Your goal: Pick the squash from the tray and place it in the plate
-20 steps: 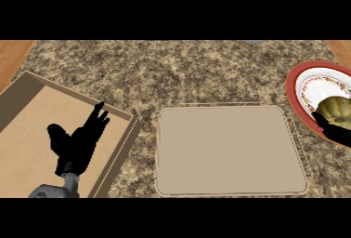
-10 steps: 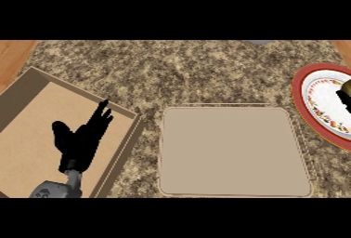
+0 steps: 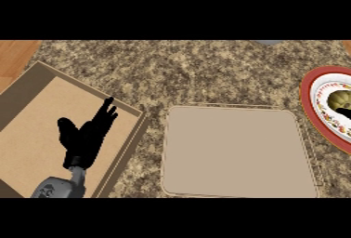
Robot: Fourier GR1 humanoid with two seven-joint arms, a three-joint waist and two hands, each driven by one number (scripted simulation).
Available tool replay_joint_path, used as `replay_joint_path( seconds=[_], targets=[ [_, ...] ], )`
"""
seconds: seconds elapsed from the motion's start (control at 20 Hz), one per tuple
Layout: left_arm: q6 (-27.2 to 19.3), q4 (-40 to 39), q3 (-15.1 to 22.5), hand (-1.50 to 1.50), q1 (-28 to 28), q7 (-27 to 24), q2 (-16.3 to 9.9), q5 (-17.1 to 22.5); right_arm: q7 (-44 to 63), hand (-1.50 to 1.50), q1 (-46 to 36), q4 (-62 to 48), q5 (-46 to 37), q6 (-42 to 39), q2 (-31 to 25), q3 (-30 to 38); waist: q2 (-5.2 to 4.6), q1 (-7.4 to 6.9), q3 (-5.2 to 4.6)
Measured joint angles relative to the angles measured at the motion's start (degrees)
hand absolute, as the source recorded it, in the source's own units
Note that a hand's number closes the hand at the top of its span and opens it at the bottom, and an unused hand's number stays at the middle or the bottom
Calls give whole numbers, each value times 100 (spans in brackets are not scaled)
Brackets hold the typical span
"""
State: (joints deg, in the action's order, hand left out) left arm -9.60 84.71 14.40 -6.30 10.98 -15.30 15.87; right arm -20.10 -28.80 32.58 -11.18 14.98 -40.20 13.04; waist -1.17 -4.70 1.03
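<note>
The squash [image 3: 339, 99] now sits alone on the plate [image 3: 308, 100] at the counter's right edge; my right hand has mostly left view, so its fingers I cannot tell. My left hand [image 3: 86, 136] rests, fingers released.

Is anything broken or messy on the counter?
Nothing stands out. The squash sits in the plate at the right edge, the tray lies flat on the counter, and the left robot hand rests open over the wooden box. No spills or damage show.
</note>
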Motion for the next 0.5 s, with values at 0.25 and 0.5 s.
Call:
replay_joint_path(
  seconds=[0.25, 0.5],
  targets=[
    [-12, -4, -14, 0, 14, 5, -6, 35, -719, -150, -315, -658, 182, -476, 105, 176, -3, 16, 17],
    [-41, 21, -19, 0, 84, -31, -25, 34, -1354, -150, -616, -1033, 749, -875, 119, 759, 15, 81, 19]
  ],
)
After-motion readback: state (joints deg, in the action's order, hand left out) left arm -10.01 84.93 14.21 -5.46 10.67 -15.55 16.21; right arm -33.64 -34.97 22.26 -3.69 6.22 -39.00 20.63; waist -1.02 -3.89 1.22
